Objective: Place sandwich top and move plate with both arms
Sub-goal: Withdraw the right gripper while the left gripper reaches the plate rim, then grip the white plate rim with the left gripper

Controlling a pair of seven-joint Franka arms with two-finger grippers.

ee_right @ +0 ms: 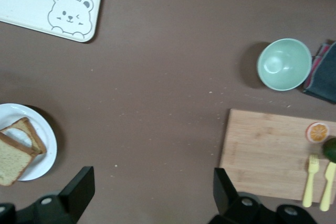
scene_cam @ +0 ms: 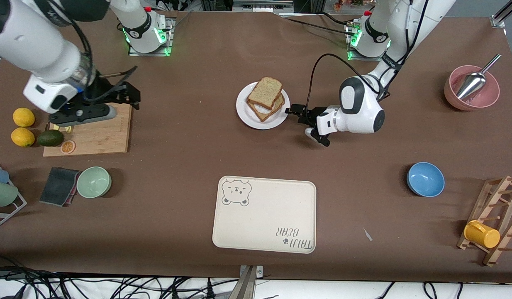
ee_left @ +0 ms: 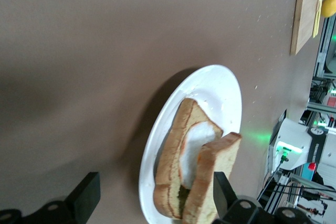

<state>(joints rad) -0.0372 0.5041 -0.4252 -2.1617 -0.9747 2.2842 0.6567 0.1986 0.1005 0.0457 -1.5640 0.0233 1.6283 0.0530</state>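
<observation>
The sandwich top (scene_cam: pixel 265 92) rests on the egg slice (ee_left: pixel 197 145) on the plate (scene_cam: pixel 244 111). The left gripper (scene_cam: pixel 299 114), fingers spread, sits beside the plate's rim. The right gripper (scene_cam: pixel 79 113), fingers spread and empty, hangs over the cutting board (scene_cam: pixel 100 139).

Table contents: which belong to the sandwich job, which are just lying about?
Job: brown bread slice atop sandwich, round white plate, open left gripper, open right gripper.
Idle: cream bear tray, blue bowl, green bowl, wooden board.
</observation>
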